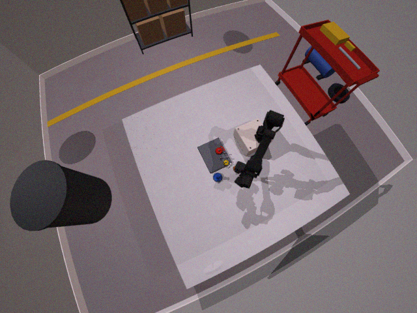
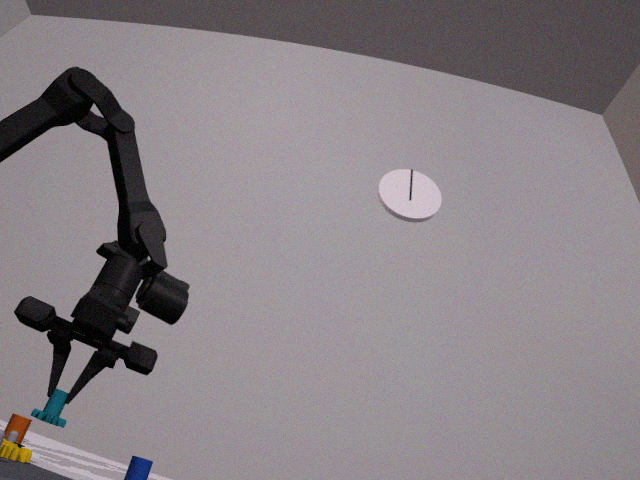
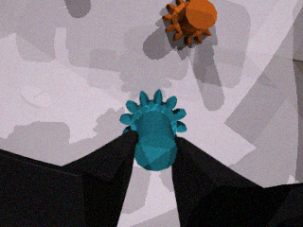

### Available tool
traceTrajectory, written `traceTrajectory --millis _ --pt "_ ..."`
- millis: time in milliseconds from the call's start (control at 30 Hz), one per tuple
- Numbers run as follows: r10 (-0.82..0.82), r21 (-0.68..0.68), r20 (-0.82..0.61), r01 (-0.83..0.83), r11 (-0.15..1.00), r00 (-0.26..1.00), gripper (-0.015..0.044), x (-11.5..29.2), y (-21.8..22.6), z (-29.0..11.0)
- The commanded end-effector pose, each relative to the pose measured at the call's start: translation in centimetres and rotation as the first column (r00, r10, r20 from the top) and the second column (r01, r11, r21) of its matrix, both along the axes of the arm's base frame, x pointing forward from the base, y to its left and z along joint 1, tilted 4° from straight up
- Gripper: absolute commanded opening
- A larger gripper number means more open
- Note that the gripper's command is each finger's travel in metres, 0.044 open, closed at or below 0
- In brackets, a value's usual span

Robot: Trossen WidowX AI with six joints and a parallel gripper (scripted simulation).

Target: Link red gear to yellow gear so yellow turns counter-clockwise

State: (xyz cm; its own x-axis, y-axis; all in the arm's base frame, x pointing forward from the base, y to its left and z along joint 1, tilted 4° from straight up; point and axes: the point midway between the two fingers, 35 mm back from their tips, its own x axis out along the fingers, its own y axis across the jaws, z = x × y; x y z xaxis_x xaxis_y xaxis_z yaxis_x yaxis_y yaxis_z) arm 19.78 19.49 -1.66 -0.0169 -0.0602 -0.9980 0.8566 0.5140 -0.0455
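Observation:
My gripper (image 2: 59, 396) (image 3: 154, 142) is shut on the handle of the teal gear (image 2: 55, 406) (image 3: 153, 125), which hangs tilted above the table. The orange gear (image 2: 18, 427) (image 3: 189, 21) stands on the table; in the top view it is mostly hidden by the arm. The blue gear (image 1: 217, 177) (image 2: 138, 468) stands on the table near the board's corner. The grey board (image 1: 210, 155) carries the red gear (image 1: 220, 150) and the yellow gear (image 1: 227, 162) (image 2: 15, 451). Its pegs are too small in the top view to tell apart clearly.
The cream box (image 1: 247, 136) stands beside the board, close to the arm. The white table top (image 1: 168, 202) surrounds them. A red cart (image 1: 304, 90), a shelf of boxes (image 1: 161, 28) and a black cylinder (image 1: 38, 195) stand off the table.

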Motion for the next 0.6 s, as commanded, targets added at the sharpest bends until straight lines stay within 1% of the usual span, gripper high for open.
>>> traceTrajectory --millis 0,567 --pt "0.001 0.01 0.012 -0.002 1.0 1.0 0.0 0.4 0.3 1.5" --pt "0.007 0.011 0.02 -0.007 1.0 1.0 0.0 0.3 0.2 6.2"
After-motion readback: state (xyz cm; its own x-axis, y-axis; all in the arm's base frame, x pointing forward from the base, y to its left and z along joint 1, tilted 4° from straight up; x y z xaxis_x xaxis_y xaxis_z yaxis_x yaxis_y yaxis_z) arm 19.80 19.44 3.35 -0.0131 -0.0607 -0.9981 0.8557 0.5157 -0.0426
